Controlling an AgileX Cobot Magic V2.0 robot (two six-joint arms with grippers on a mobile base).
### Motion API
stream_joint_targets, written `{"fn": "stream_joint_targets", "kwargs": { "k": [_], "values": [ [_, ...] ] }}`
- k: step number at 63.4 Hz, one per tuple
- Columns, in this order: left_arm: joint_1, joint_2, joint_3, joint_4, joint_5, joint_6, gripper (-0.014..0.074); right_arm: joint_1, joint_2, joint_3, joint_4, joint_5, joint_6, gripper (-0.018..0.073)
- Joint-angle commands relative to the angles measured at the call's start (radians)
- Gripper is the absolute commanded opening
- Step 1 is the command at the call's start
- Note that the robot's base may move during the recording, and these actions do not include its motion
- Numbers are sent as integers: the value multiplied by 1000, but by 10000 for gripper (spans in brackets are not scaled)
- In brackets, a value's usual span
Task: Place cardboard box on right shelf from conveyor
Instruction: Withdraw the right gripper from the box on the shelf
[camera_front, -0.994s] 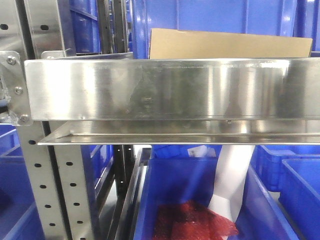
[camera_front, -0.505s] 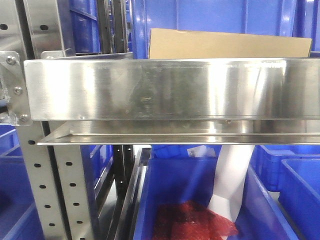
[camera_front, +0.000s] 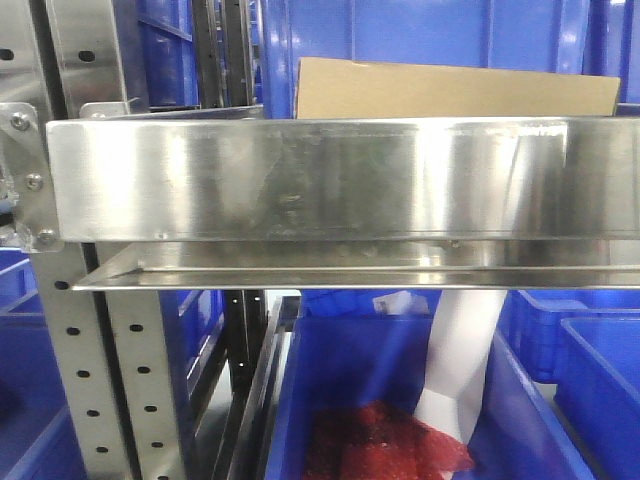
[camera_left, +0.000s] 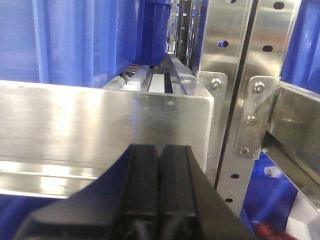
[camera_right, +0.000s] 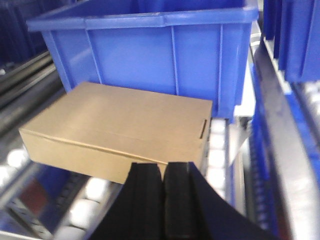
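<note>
The cardboard box (camera_front: 455, 90) lies flat on the right shelf, its top showing above the tall brushed steel lip (camera_front: 320, 180). In the right wrist view the box (camera_right: 115, 125) rests on white rollers (camera_right: 92, 192) in front of a blue bin (camera_right: 150, 50). My right gripper (camera_right: 163, 165) is shut and empty, its tips just short of the box's near right corner. My left gripper (camera_left: 159, 147) is shut with nothing in it, close in front of a steel shelf lip (camera_left: 100, 120). The conveyor is partly in view.
Perforated steel uprights (camera_front: 75, 370) stand at the left, also seen bolted beside the lip (camera_left: 235, 100). Blue bins (camera_front: 420, 30) fill the shelves above and behind. A lower blue bin (camera_front: 350, 370) holds red mesh (camera_front: 385, 440) and a white bag (camera_front: 460, 360).
The box and shelf appear a few pixels further left in the front view; nothing else has visibly changed.
</note>
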Motion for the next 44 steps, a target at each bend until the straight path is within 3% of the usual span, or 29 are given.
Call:
{"fn": "stream_joint_targets", "kwargs": {
  "k": [1, 7, 15, 27, 44],
  "values": [
    [0, -12, -3, -9, -91, -7, -119, -36, -46, 2, 52, -96, -125, 57],
    [0, -12, -3, -9, -91, -7, -119, -103, -127, 70, 180, -121, -259, 57],
    [0, -12, -3, -9, -91, -7, -119, -221, -246, 188, 286, -183, -346, 57],
    [0, -12, -3, -9, -91, -7, -119, -318, -434, 386, 288, -253, -347, 56],
    [0, -12, -3, -9, -91, -7, -119, -348, -665, 615, 306, -275, -347, 56]
  ]
}}
